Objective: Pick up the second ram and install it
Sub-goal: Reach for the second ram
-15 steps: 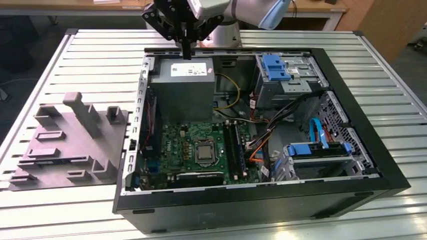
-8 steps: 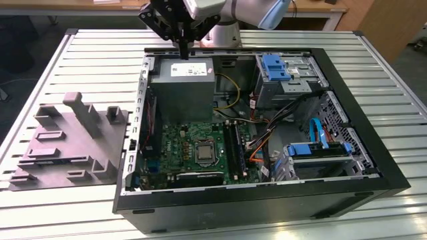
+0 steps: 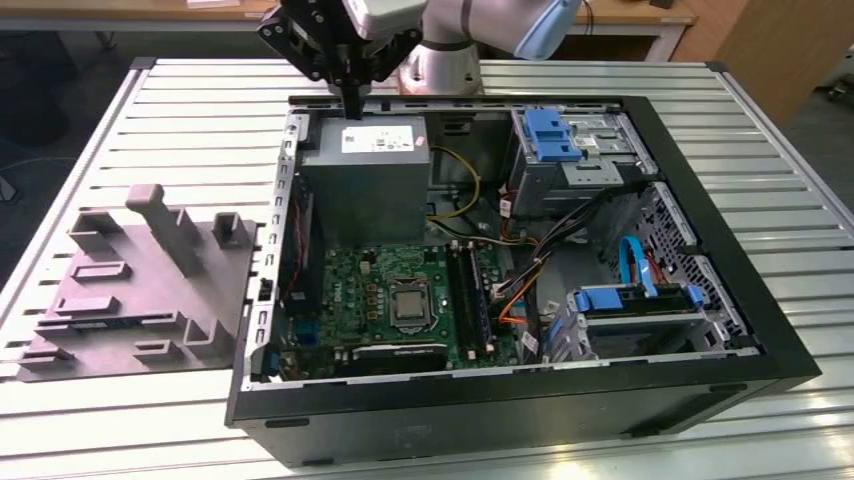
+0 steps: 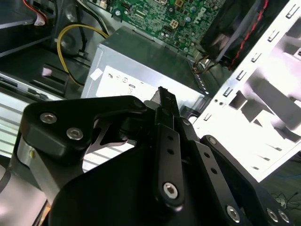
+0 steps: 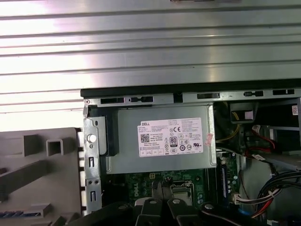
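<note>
The black gripper (image 3: 352, 112), fingers closed on nothing visible, hovers above the grey metal power-supply box (image 3: 363, 165) in a corner of the black computer case (image 3: 507, 415), risking a strike if lowered.

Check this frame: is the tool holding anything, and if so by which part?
Nothing appears to be held: the tool is shut on itself, jaws together with nothing between them, above the grey power supply.
</note>
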`<state>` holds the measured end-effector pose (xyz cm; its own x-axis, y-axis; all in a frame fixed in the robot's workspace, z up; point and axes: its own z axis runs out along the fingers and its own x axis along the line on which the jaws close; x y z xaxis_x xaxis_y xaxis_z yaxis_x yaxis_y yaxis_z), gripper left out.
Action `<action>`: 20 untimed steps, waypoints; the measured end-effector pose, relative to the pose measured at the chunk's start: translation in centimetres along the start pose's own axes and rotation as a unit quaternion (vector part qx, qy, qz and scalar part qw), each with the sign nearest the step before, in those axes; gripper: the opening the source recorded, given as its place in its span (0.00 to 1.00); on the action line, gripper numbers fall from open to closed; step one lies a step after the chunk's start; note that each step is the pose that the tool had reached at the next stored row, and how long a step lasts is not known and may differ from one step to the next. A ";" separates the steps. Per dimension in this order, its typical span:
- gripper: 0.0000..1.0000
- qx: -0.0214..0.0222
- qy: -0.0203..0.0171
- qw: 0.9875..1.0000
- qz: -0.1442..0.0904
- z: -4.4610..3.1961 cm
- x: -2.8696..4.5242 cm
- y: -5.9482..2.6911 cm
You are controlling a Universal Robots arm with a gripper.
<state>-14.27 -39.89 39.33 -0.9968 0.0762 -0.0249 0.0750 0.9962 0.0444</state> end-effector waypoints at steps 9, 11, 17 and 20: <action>0.10 0.000 -0.001 1.000 0.000 -0.07 2.60 -0.20; 0.10 0.000 -0.002 1.000 0.000 -0.08 3.17 -0.24; 0.10 0.000 -0.002 1.000 0.000 -0.12 4.93 -0.37; 0.10 0.000 -0.003 1.000 0.000 -0.15 5.83 -0.44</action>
<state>-20.12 -39.90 39.31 -0.9966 0.0762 -0.0306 0.0748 0.9962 0.0450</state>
